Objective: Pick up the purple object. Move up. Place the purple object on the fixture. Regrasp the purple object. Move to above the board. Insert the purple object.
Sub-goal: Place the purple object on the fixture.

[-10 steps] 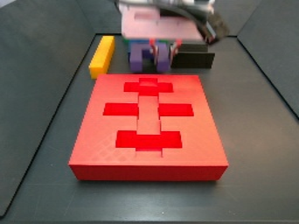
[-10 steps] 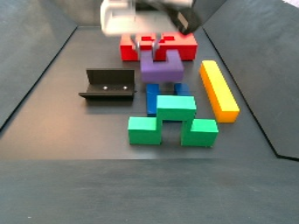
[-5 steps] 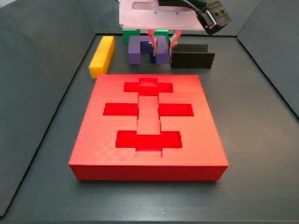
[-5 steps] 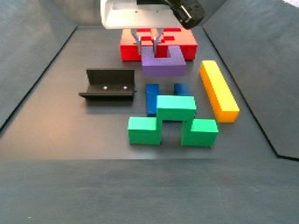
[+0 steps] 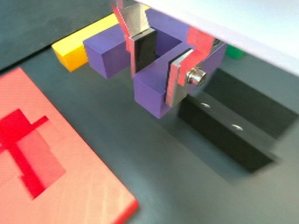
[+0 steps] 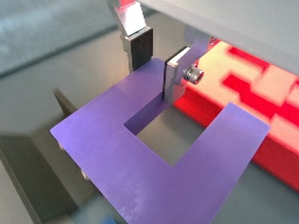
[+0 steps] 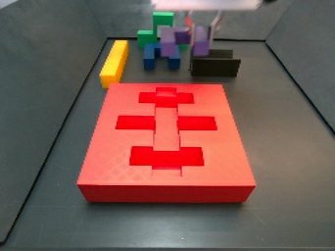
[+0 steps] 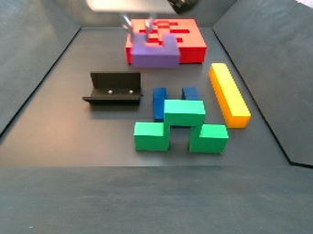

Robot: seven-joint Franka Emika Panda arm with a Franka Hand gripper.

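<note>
— Dark table (image 8: 73, 174); where's the purple block (image 8: 153, 56)?
— Clamped in the end effector (image 5: 156, 63), lifted clear.
— Advice?
— Likely carry it level toward the fixture (image 8: 112, 89), avoiding the board (image 7: 164, 142).

So the gripper (image 5: 156, 63) is hanging up in the air toward the far end of the floor, pointing pretty much straight down. Its two flat silver fingers (image 6: 176, 73) with the dark pads sit close together, pinched on one prong of the purple object (image 6: 163, 153). In a side view the whole fingers and the gripper's underside (image 7: 202, 24) poke into frame.
</note>
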